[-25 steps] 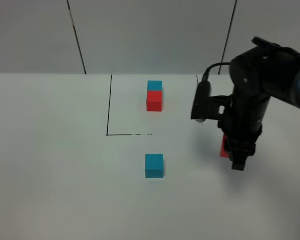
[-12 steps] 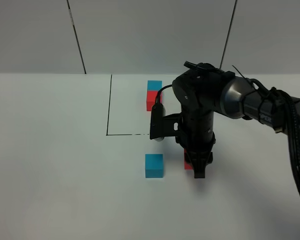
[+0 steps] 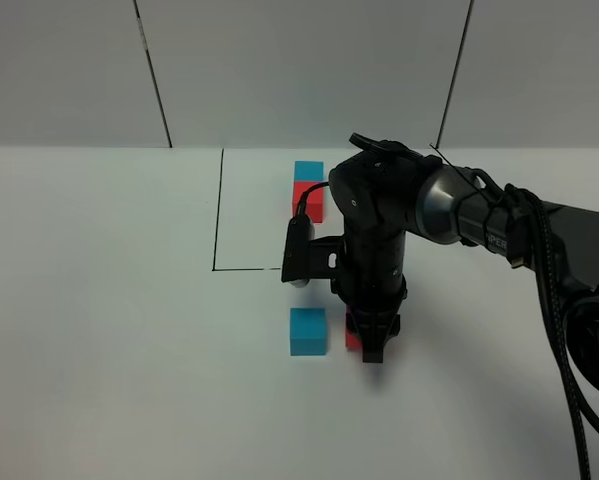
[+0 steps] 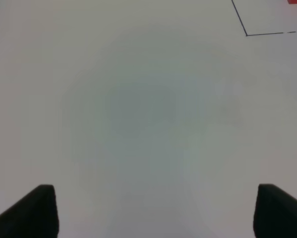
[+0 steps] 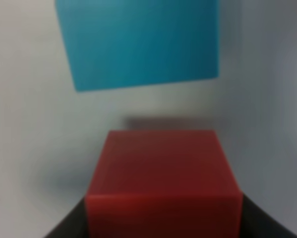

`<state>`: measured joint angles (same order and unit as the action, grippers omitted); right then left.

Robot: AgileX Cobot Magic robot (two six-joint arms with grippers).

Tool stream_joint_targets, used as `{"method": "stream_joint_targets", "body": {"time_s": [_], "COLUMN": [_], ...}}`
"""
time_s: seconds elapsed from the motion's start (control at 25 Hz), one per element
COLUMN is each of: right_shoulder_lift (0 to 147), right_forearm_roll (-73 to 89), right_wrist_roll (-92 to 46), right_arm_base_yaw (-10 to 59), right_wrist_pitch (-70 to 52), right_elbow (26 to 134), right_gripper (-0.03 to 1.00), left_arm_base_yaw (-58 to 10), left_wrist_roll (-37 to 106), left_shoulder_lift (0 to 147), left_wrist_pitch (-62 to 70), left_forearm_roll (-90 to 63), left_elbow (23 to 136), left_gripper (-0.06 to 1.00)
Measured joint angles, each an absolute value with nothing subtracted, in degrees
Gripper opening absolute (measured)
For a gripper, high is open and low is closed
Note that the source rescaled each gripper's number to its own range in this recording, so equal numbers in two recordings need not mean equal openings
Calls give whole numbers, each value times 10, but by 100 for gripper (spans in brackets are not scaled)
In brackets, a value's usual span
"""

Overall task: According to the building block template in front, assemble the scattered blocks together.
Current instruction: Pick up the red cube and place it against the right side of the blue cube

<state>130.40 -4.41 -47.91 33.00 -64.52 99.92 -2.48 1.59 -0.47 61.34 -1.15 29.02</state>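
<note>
The template is a thin black outline (image 3: 217, 215) with a cyan-blue cube (image 3: 308, 170) touching a red cube (image 3: 301, 203) inside it. The scattered cyan-blue cube (image 3: 307, 331) lies on the table in front of the outline. My right gripper (image 3: 371, 345) is shut on the scattered red cube (image 3: 352, 338), low over the table just right of that cyan-blue cube, with a small gap between them. The right wrist view shows the red cube (image 5: 163, 183) between the fingers and the cyan-blue cube (image 5: 138, 42) ahead of it. My left gripper (image 4: 153, 198) is open and empty over bare table.
The white table (image 3: 99, 330) stretches wide to the left and front. The right arm and its cable (image 3: 559, 300) cross the right side. In the left wrist view a corner of the outline (image 4: 246, 34) shows far off.
My right gripper has carried the red cube leftward from the table's right side to just right of the scattered cyan-blue cube. The cyan-blue cube and the template have not moved.
</note>
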Motion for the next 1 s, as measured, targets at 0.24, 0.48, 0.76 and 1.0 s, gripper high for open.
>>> {"method": "stream_joint_targets", "body": {"time_s": [0.24, 0.48, 0.76, 1.0], "right_shoulder_lift": [1318, 1324, 1324, 1325], "right_forearm_roll": [-29, -17, -15, -12], "right_wrist_roll": [-467, -464, -467, -480], "right_arm_base_yaw": [330, 330, 332, 335], "right_wrist_pitch": [-627, -619, -603, -599], "right_elbow": [999, 999, 999, 999], "right_gripper": [2, 2, 2, 2], "left_arm_base_yaw": [-25, -25, -25, -25], "left_wrist_roll": [16, 16, 16, 16], "left_shoulder_lift": [-5, -5, -5, -5], "left_wrist_pitch": [613, 613, 613, 613], "left_forearm_roll": [-11, -11, -11, -11], "left_elbow": [290, 290, 290, 290], "left_gripper": [88, 88, 88, 88]}}
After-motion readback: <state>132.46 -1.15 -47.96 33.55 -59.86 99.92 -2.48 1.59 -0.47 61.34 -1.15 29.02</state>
